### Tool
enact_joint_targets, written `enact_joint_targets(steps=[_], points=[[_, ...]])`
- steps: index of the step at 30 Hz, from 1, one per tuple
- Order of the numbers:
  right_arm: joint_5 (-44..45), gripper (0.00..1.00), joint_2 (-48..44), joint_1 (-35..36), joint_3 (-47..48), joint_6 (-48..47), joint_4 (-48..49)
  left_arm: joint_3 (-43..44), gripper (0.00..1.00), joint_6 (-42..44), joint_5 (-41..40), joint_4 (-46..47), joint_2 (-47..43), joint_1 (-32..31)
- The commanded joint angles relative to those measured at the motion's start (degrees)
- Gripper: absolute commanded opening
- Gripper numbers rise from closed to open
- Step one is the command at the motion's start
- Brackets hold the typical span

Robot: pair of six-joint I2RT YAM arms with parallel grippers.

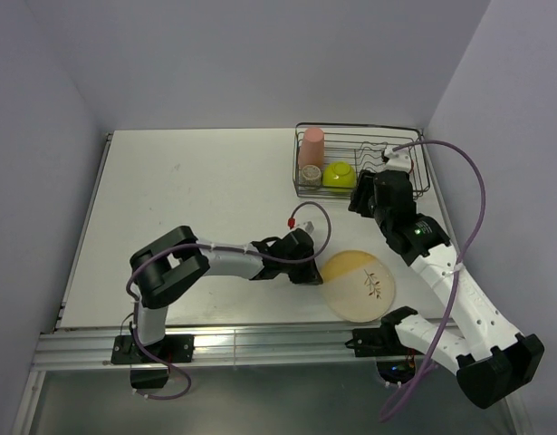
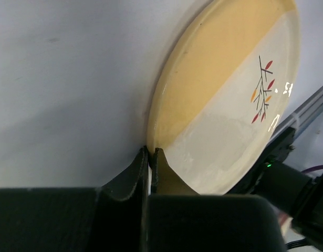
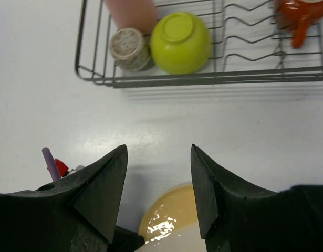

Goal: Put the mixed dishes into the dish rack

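The large pale-yellow plate (image 1: 360, 285) (image 2: 229, 94) (image 3: 172, 226) with its twig motif lies near the table's front edge. My left gripper (image 1: 312, 270) (image 2: 150, 152) is shut on the plate's left rim. The dish rack (image 1: 425, 174) (image 3: 203, 79) stands at the back right. It holds the pink tumbler (image 1: 312, 148) (image 3: 132, 13), the tiny beige cup (image 1: 310, 172) (image 3: 129, 49), the upturned lime-green bowl (image 1: 339, 174) (image 3: 180, 42) and the orange mug (image 3: 300, 16). My right gripper (image 1: 360, 204) (image 3: 158, 152) hangs open over bare table between rack and plate, holding nothing.
A purple cable with a red connector (image 1: 292, 220) (image 3: 56, 165) loops off my left wrist beside the plate. An aluminium rail (image 1: 260, 344) runs along the table's near edge, and walls close in the left, back and right sides.
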Motion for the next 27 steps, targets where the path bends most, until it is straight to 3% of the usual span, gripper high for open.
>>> enact_joint_targets(steps=[1,12,15,19,22,27], points=[[-10.90,0.59,0.14,0.35,0.11,-1.83,0.85,-8.44,0.00,10.52,-9.41,-14.56,0.03,0.58],[-18.57,0.59,8.22,0.35,0.19,-8.87,-2.58,-13.20,0.00,16.60,-13.54,-21.06,-14.57,1.81],[-24.96,0.60,10.68,0.26,-1.04,-9.04,-1.61,-12.41,0.00,17.83,-14.68,-24.84,-18.17,2.43],[-30.77,0.58,12.10,0.35,-3.32,-4.75,1.72,-12.67,0.00,18.97,-15.04,-26.60,-22.31,3.83],[-28.77,0.58,11.75,0.35,-5.16,3.85,3.65,-12.67,0.00,19.50,-14.86,-27.39,-24.42,5.15],[-28.85,0.58,12.10,0.35,-6.49,7.12,1.21,-13.29,0.00,19.85,-14.24,-27.83,-27.05,8.39]])
